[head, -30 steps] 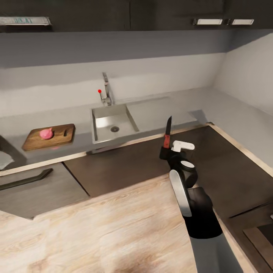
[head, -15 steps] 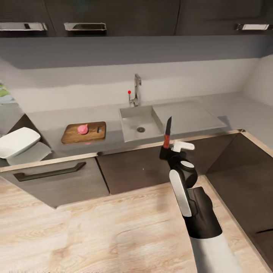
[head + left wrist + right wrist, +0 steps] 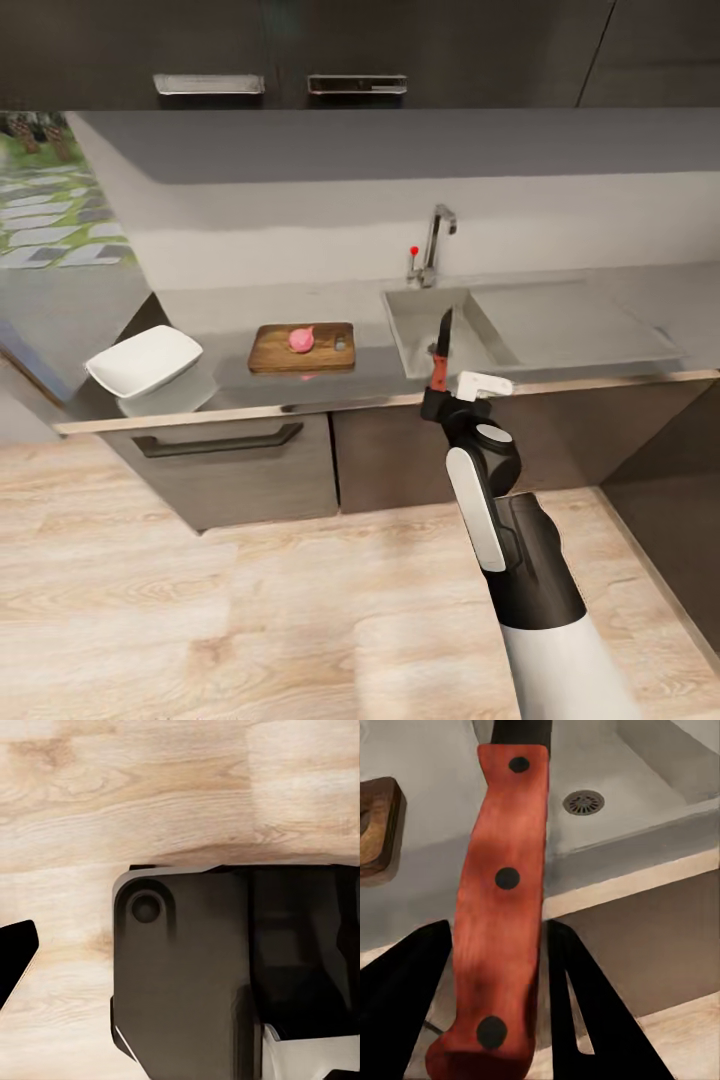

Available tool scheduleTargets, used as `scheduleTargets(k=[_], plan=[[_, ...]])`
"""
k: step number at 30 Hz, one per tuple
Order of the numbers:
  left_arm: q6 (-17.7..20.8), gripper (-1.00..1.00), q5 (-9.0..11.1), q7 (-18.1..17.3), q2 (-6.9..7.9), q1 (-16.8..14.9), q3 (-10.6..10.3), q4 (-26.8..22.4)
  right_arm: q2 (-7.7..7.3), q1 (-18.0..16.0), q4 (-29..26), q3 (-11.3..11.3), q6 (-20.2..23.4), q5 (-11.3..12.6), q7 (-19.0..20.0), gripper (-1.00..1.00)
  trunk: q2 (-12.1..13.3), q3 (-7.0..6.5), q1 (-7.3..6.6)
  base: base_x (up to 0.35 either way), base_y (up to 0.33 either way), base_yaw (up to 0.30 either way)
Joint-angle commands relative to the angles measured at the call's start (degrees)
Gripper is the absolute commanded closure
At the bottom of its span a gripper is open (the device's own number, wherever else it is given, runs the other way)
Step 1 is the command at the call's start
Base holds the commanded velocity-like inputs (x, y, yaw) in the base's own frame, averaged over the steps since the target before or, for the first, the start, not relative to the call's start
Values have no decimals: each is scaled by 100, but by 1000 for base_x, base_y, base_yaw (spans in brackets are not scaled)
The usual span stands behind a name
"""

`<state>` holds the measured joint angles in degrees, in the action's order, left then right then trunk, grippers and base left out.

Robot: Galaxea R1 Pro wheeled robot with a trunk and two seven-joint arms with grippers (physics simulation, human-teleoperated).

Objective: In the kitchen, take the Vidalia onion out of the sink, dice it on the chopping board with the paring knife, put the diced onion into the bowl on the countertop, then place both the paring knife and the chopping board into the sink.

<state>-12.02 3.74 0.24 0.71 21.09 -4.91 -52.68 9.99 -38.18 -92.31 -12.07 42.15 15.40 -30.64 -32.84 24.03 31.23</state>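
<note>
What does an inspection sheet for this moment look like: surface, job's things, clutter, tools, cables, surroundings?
Surface: grey countertop over dark cabinet fronts.
Onion: whole, on the board, left of the sink.
Knife: upright, blade up, red handle between the right tool's fingers.
Bowl: white, at the counter's left end, nothing seen inside.
Sink: nothing seen inside; drain bare; tap behind.
Clutter: nothing seen.
Right tool: shut on the knife, in front of the counter edge.
Left tool: a dark finger over the floor; state unclear.
Cables: nothing seen.
Surroundings: wooden floor, wall cupboards, window at left.
</note>
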Motion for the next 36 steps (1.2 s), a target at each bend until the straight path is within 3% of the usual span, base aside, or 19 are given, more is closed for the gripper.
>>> scheduleTargets(k=[1, 11, 36], plan=[[-11, -100, 40, 3, 7, 0, -19, -6, 1, -5, -6, -6, 12, 60, -56, 100, -7, -2, 3, 0, 300, 136], [-11, -100, 40, 5, 8, 0, -19, -6, 1, -6, 2, -6, 12, 60, -56, 100, -7, -86, 3, 18, 247, 86], [-11, -100, 40, 5, 7, 0, -19, -15, 1, -5, 1, -6, 12, 53, -65, 100, -7, -302, 3, 2, 9, 23]])
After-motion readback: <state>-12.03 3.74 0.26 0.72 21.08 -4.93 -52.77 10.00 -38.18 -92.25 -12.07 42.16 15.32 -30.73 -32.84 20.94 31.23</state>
